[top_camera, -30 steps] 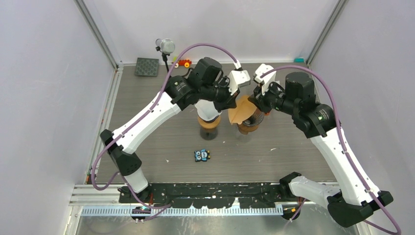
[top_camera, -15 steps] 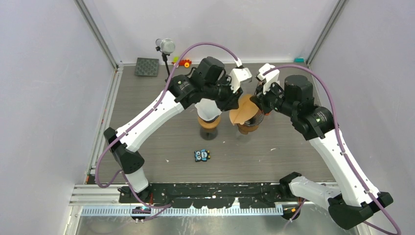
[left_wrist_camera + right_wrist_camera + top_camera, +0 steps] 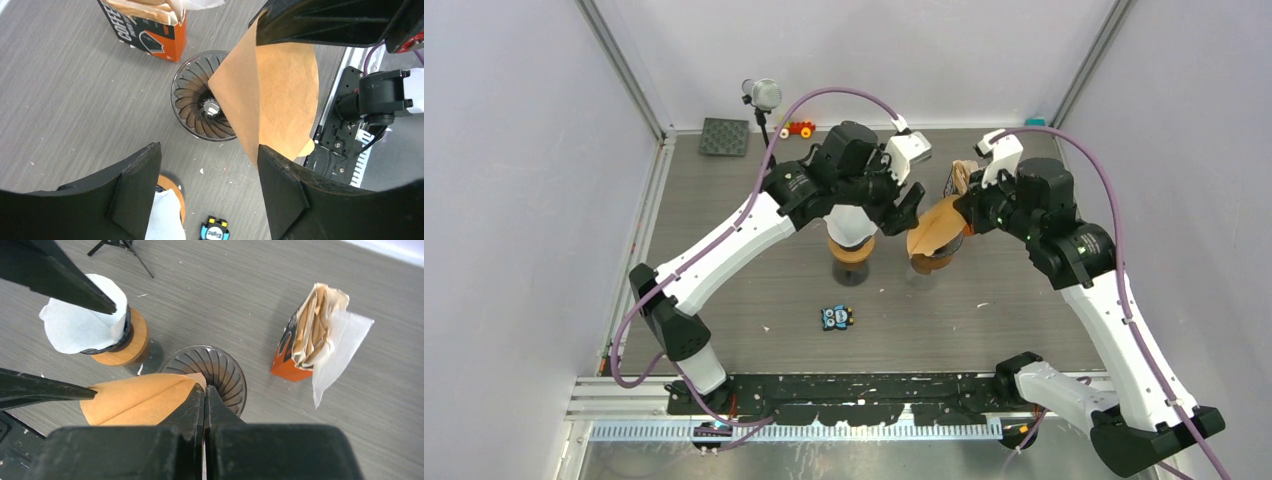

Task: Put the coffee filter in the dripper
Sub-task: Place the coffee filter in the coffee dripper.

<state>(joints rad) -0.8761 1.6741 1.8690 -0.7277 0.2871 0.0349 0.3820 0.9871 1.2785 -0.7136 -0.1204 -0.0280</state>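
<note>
Top external view: the right gripper [image 3: 962, 207] is clenched on the brown coffee filter [image 3: 932, 228], pinching it by one edge. The filter is partly opened and hangs tilted over the dripper [image 3: 930, 260], hiding most of it from above. The left wrist camera shows the paper covering only one side of the dripper's ribbed mouth, with the rest of the bowl bare. Whether paper touches rim cannot be told.

The left gripper [image 3: 209, 150] has its jaws spread and grasps nothing. One of its fingers is at the filter's left end, crowding that side.

Just beside the dripper, on the robot's left, stands a wooden-collared brewer [image 3: 852, 240] lined with white paper. Beyond the dripper, toward the back wall, an orange filter box [image 3: 300, 347] stands torn open, with brown sheets showing. Nearer the arm bases than the dripper lies a small owl toy [image 3: 836, 317]. Well apart, far back-left of the dripper, are a microphone stand [image 3: 764, 96] and a dark square mat [image 3: 725, 136].
</note>
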